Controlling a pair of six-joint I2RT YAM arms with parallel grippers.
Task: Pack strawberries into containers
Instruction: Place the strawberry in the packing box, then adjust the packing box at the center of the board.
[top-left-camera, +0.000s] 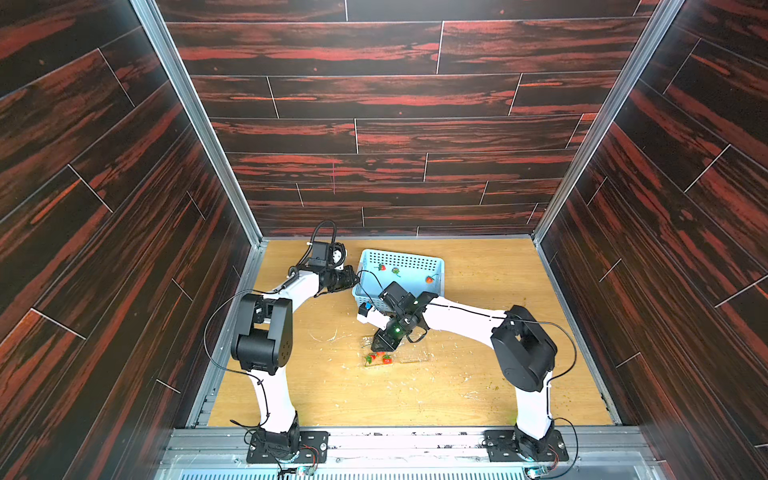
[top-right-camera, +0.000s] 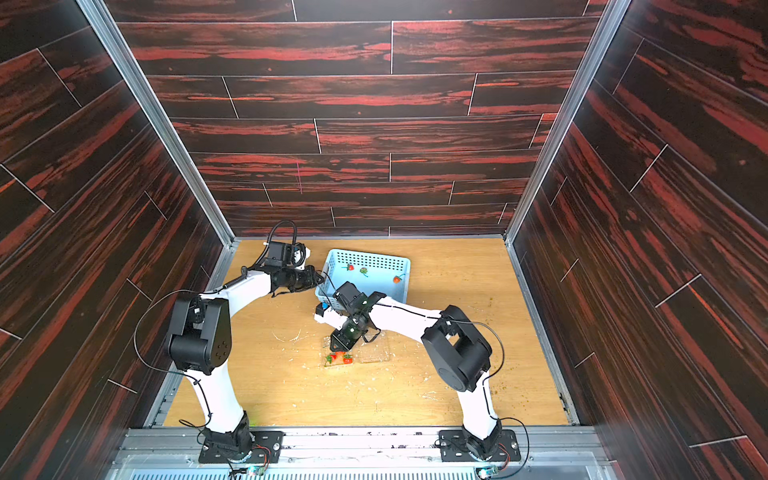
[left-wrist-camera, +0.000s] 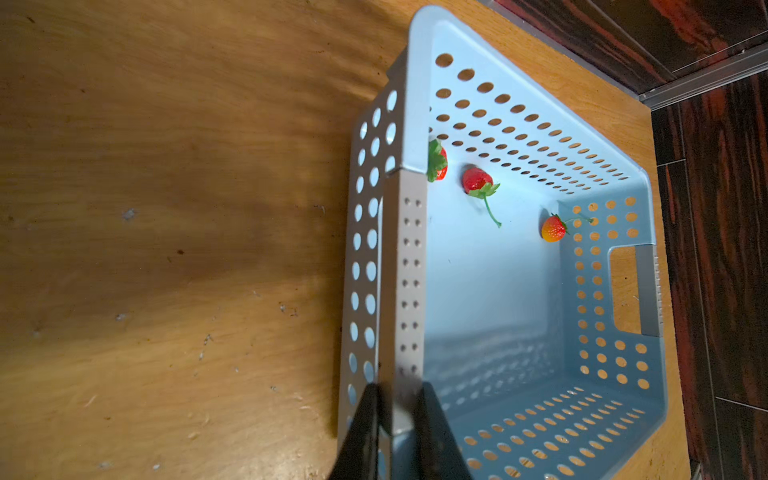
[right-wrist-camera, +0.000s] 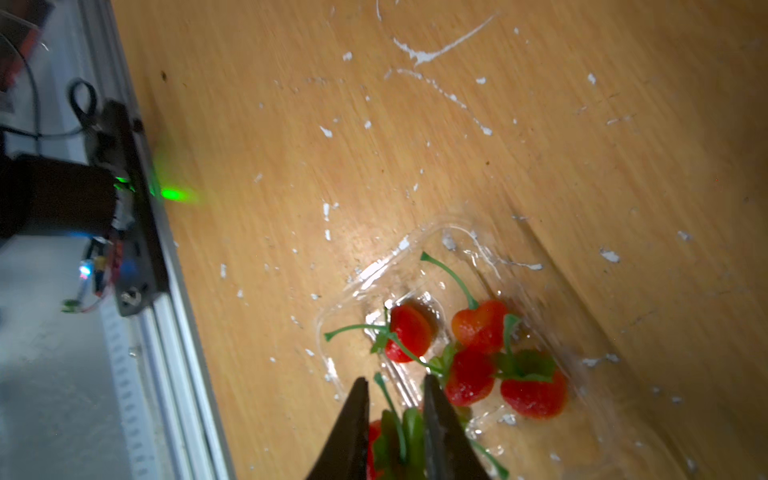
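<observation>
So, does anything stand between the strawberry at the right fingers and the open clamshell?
Nothing visible does. The strawberry sits between the fingers of the right gripper, over the clear clamshell, whose tray lies open; four berries already lie in it, to one side.

the basket (left-wrist-camera: 405, 249) rim hides half of one strawberry (left-wrist-camera: 438, 164). another berry (right-wrist-camera: 386, 444) between the right gripper (right-wrist-camera: 395, 384) fingers is cut by the picture's edge; contact unclear.

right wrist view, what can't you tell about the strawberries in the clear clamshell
- Red strawberry with green cap between the right gripper fingers: cut by frame edge; gripped or loose, unclear.
- Clear plastic clamshell box: far side blurred, cut off.
- Both top views: berries too small to count.
</observation>
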